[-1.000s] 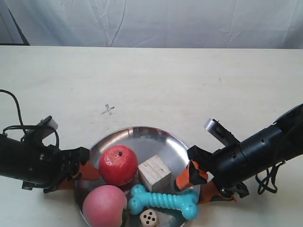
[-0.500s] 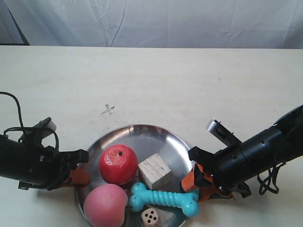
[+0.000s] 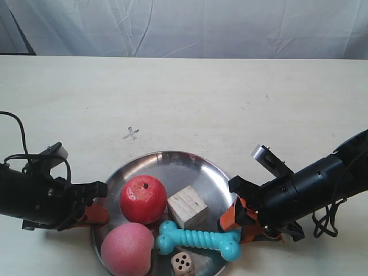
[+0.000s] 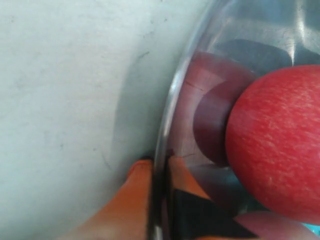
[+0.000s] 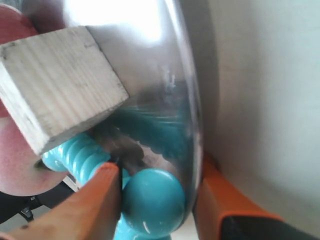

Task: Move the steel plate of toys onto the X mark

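The steel plate lies at the table's near edge, holding a red apple, pink peach, wooden cube, turquoise bone and die. The faint X mark is on the bare table beyond the plate, to its left. My left gripper is shut on the plate's rim beside the apple. My right gripper clamps the opposite rim. One of its fingers is outside the rim. The other presses the bone's knob against the wall, near the cube.
The arm at the exterior view's left and the arm at the exterior view's right lie low on the table on either side of the plate. A crumpled white backdrop closes off the far edge.
Both grippers have closed in on the plate's rim. The right one was spread wide a second ago. The plate and toys shifted slightly.
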Motion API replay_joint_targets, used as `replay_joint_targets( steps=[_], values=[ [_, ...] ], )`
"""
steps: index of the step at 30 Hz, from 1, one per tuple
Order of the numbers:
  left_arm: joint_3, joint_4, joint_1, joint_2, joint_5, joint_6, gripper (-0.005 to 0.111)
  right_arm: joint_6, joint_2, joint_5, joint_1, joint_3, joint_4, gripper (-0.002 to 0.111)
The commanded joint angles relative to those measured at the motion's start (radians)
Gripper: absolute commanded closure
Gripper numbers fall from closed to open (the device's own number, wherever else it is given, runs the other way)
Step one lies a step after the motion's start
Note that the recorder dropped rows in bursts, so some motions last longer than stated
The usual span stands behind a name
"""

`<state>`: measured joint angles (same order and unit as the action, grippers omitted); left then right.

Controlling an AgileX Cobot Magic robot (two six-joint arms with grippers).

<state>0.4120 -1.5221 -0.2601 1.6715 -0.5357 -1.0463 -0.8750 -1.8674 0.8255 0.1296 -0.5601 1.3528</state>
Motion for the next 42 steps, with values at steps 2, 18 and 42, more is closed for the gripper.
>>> replay_joint_targets(
  steps=[2,18,42],
  values=[
    [-0.002,-0.010,-0.013,0.003,-0.057,-0.014,0.107,-0.033,-0.013,-0.118,0.001,-0.001,0.081,0.107],
    [-0.002,-0.010,-0.013,0.003,-0.057,-0.014,0.107,-0.040,-0.013,-0.265,0.001,-0.001,0.126,0.071],
    [-0.002,-0.010,-0.013,0.003,-0.055,-0.014,0.107,-0.056,-0.013,-0.347,0.001,-0.001,0.226,0.108]
  ],
)
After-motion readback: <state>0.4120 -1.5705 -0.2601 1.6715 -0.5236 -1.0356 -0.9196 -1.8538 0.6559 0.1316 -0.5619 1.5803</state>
